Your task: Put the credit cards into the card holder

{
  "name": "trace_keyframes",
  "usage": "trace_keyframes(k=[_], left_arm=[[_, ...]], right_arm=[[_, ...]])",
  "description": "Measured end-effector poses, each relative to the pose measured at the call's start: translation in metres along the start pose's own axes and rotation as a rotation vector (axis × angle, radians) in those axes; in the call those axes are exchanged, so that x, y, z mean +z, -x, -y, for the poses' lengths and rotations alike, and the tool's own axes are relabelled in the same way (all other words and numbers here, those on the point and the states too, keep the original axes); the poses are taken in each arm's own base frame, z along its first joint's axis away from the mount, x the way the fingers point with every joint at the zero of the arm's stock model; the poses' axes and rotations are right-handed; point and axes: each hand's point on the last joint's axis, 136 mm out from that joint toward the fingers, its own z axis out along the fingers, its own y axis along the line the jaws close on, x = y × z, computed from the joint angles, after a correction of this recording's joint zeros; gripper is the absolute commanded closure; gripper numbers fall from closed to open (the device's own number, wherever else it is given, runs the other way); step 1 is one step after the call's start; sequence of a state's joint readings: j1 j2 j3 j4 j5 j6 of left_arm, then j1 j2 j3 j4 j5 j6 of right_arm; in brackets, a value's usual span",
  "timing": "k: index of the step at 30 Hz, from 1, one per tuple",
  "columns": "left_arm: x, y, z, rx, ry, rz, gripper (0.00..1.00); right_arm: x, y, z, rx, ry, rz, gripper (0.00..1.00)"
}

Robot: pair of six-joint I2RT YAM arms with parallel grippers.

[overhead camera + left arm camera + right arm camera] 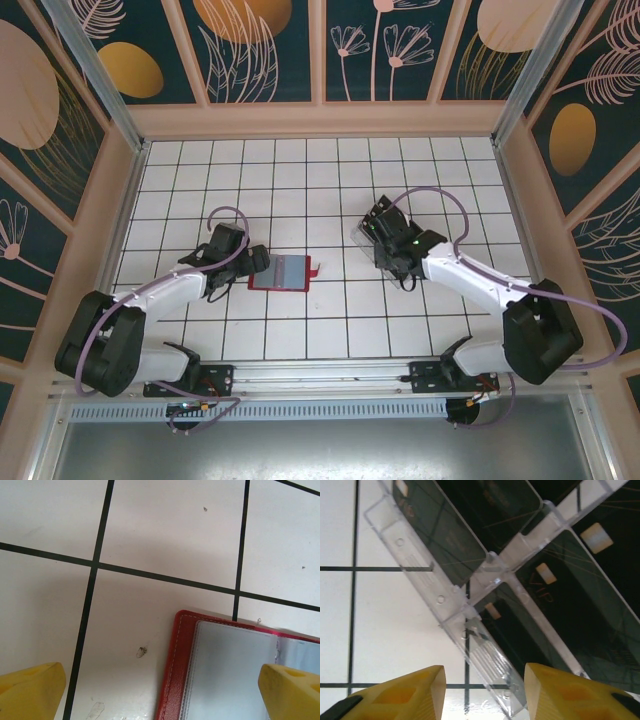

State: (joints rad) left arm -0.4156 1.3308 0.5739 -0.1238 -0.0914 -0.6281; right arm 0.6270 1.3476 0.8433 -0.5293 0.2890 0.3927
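**Overhead and wrist views, card transfer.** The card holder [283,272], a flat red folder lying open with its clear sleeves facing up, sits left of centre on the white tiled surface [300,180]. In the left wrist view its stitched corner occupies the lower right of the frame.

The left hand [252,262] hovers over the holder's left end, fingers spread wide and empty. One fingertip is above the sleeve and the other above bare tile.

The cards [450,530], dark and glossy, sit in the slots of a clear rack [492,577]. The rack is right of centre in the overhead view, well apart from the holder.

The right hand [482,695] is poised over the rack with its fingers parted. One end of the rack lies between them at the bottom of the frame, and nothing is clamped.

**Handling, as judged.**
- **Cards:** each is probably light, thin and stiff, with slick faces. A pinch across the two faces, at the edge that clears the slot, should hold. A grip on the narrow edges would likely slip.
- **Rack:** it looks light too and may lift along with a card.
- **Holder:** it looks limp and light, liable to slide on the tiles. Its sleeves seem flimsy, so pressing on the red border would steady it for insertion.
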Motion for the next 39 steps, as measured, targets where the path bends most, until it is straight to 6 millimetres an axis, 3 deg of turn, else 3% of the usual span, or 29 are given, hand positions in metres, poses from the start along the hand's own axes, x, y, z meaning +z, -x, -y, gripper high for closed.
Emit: trace_keyframes(k=[15, 22, 33, 39], left_arm=[[0.001, 0.001, 0.001, 0.001, 0.0, -0.002, 0.01], [0.001, 0.001, 0.002, 0.001, -0.001, -0.004, 0.02], [0.001, 0.001, 0.002, 0.004, -0.001, -0.004, 0.02], [0.001, 0.001, 0.002, 0.009, -0.001, -0.004, 0.01]], right_arm=[[0.024, -0.015, 0.007, -0.03, -0.052, -0.08, 0.57], [0.025, -0.017, 0.003, -0.037, -0.023, -0.095, 0.7], [0.028, -0.021, 0.0, -0.053, -0.012, -0.115, 0.74], [0.034, -0.025, 0.002, -0.068, -0.032, -0.138, 0.84]])
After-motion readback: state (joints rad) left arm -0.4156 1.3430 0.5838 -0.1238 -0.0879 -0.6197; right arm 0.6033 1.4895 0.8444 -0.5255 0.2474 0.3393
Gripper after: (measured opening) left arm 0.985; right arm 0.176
